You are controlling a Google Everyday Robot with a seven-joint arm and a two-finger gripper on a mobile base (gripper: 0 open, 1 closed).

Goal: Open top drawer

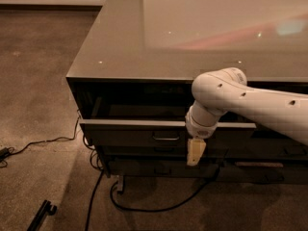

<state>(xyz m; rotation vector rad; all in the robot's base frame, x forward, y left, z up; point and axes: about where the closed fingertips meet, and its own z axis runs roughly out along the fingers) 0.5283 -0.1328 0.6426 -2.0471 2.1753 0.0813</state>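
The top drawer [130, 131] is a wide dark grey-brown drawer under the grey counter top [144, 47]. It stands pulled out a little, with a dark gap behind its front. Its small metal pull [166, 137] sits at the centre of the front. My white arm [250, 102] reaches in from the right. My gripper [195, 153] hangs pointing down just right of the pull, in front of the drawer front and apart from the pull. Its cream fingers [195, 150] hold nothing.
Slimmer drawers [159, 167] lie below the top one, and a neighbouring stack [279, 153] is to the right. Black cables [144, 206] trail on the brown carpet by the cabinet's foot. A dark bar-like object [41, 214] lies at the lower left.
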